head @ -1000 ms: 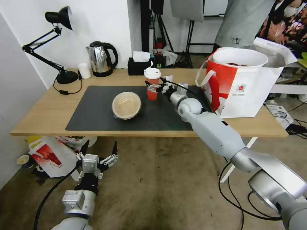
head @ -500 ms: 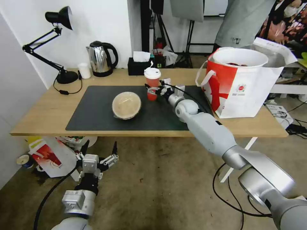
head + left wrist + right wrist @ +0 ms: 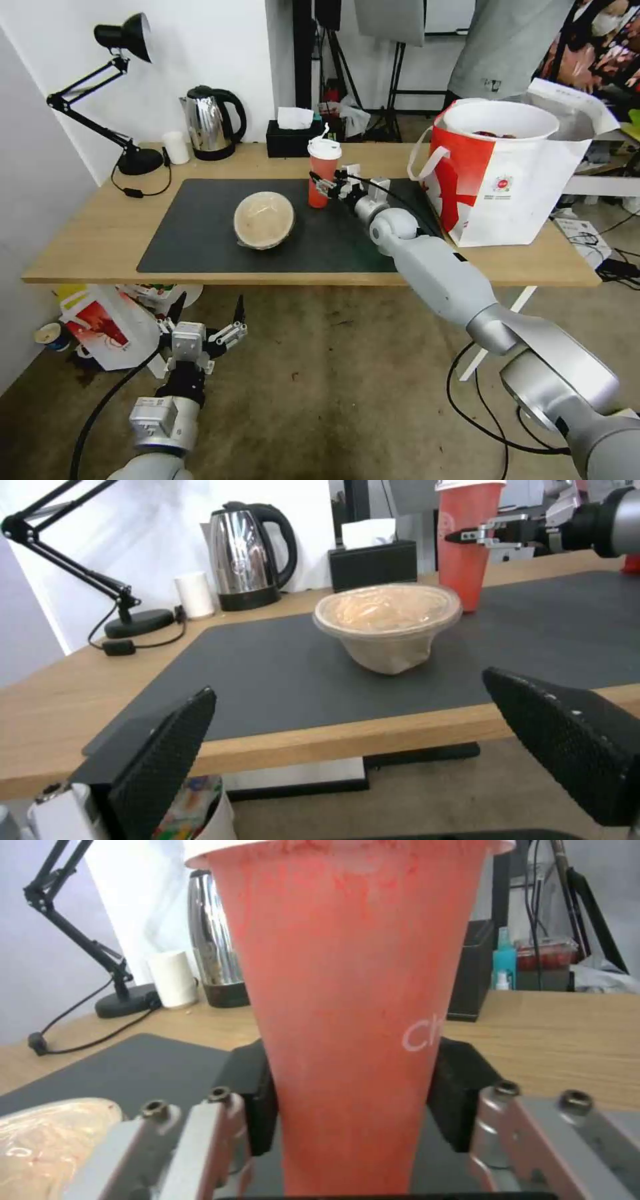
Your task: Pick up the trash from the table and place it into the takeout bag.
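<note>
Head view: right gripper (image 3: pixel 325 184) clamped on the red drink cup (image 3: pixel 321 175), upright on the dark mat at 2 o'clock of the tan lidded bowl (image 3: pixel 263 219). Step in hand: grasp; next, carry toward 3 o'clock into the takeout bag (image 3: pixel 500 177). Left gripper (image 3: pixel 203 325) parked in front of the table (image 3: pixel 80 233), fingers apart.

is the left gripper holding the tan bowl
No, the left gripper is held open in front of the table, apart from the tan bowl.

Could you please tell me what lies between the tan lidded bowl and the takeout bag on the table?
In the head view, the red drink cup stands between the tan bowl and the takeout bag, with the right gripper shut on it.
</note>
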Tool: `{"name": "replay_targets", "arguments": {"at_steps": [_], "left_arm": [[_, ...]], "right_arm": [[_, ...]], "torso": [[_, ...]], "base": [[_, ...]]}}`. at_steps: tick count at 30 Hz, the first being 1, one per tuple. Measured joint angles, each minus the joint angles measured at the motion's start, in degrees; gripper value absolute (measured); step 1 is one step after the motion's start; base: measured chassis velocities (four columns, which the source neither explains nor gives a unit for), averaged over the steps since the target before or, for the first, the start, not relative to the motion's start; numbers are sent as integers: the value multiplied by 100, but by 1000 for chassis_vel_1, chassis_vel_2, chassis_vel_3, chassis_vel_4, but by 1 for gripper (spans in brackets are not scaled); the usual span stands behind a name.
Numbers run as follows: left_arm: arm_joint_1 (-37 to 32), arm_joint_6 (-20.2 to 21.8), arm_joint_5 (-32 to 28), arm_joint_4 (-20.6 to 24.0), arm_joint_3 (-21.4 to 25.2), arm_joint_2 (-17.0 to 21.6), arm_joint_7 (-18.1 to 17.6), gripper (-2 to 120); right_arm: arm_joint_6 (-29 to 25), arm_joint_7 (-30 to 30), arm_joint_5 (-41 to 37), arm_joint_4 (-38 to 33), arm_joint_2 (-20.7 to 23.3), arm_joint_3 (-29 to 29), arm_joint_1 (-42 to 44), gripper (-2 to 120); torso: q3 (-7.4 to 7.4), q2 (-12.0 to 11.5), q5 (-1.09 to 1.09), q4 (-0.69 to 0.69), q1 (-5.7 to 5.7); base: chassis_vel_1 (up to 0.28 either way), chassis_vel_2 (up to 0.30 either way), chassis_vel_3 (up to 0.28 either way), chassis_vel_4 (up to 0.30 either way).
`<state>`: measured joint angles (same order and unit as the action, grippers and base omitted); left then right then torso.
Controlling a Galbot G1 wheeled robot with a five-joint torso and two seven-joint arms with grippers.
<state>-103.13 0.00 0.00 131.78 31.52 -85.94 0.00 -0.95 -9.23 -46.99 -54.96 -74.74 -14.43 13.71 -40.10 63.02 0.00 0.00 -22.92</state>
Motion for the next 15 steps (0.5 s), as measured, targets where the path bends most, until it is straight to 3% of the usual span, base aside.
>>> {"name": "replay_targets", "arguments": {"at_steps": [15], "left_arm": [[0, 0, 0, 0, 0, 0, 0, 100]], "right_arm": [[-30, -89, -96, -104, 111, 88, 38, 11]], "torso": [[0, 0, 0, 0, 0]], "base": [[0, 0, 0, 0]]}}
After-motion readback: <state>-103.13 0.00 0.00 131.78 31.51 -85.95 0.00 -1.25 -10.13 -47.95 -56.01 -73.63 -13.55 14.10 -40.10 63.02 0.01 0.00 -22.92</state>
